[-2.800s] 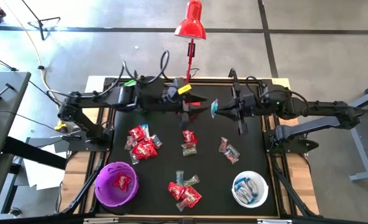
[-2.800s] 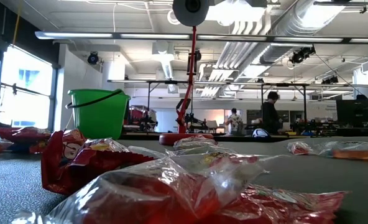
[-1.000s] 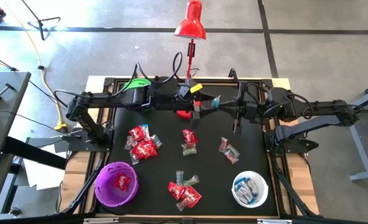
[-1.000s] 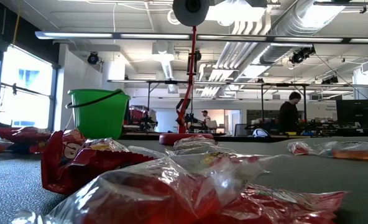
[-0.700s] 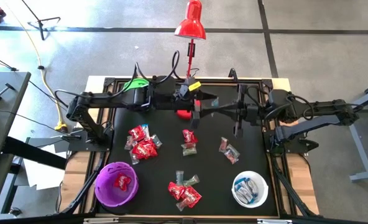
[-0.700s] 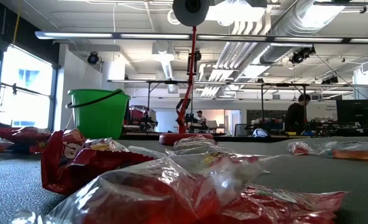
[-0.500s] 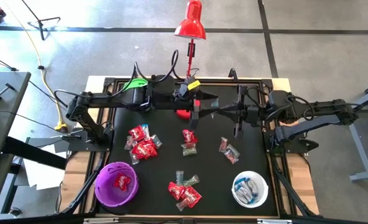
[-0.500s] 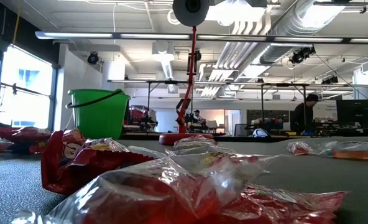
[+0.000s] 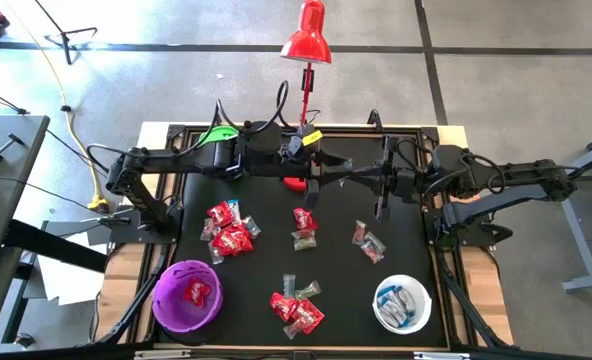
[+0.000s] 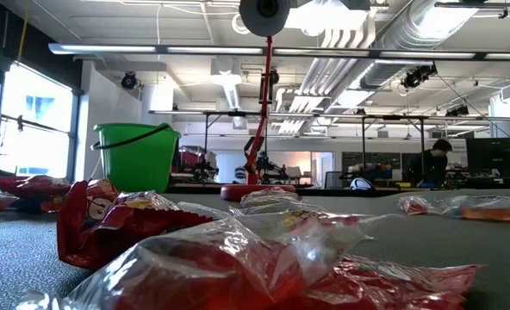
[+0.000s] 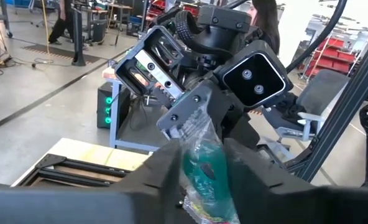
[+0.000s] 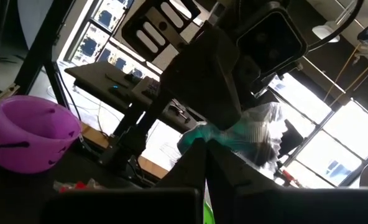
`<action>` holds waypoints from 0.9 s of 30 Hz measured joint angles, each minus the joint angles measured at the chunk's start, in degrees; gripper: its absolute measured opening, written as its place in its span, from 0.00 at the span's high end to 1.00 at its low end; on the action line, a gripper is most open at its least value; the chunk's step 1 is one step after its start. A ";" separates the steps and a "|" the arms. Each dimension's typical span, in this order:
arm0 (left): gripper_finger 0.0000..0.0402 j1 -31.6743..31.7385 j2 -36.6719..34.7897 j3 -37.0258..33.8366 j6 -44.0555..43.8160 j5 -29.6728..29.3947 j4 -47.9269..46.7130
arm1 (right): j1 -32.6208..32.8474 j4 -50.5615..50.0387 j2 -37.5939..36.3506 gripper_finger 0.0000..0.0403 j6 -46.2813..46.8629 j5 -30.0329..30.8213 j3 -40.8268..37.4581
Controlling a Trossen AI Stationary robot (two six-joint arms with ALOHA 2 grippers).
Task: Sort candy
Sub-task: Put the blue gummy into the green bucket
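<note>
Closing in since a second ago, the left gripper [image 11: 199, 171] is pinching the green-wrapped candy [image 11: 202, 167] that the right gripper [image 12: 207, 146] is clamping; no writing readable.

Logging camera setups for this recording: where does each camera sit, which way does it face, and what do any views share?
High view: overhead, looking straight down at the black table; both arms show, meeting at the far edge.
Low view: at table-top height, facing the room; red candies fill the foreground, no arm shows.
Left wrist view: looks past the left end effector at the green candy and the other arm.
Right wrist view: looks past the shut right end effector, pinching the same candy.
Shared: both wrist views show the green candy; right wrist and high views, the purple bowl.
</note>
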 joint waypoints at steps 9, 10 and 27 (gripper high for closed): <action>0.97 0.17 0.00 0.00 1.99 2.01 -0.63 | 0.02 -0.11 0.00 1.00 1.29 2.17 -0.01; 0.97 0.17 0.00 0.00 1.99 1.98 -0.63 | 0.02 -0.09 0.00 1.00 1.86 3.09 -0.01; 0.99 0.10 -0.40 -0.07 2.05 2.70 -5.15 | -0.15 -6.19 -0.17 0.69 22.19 12.55 -0.01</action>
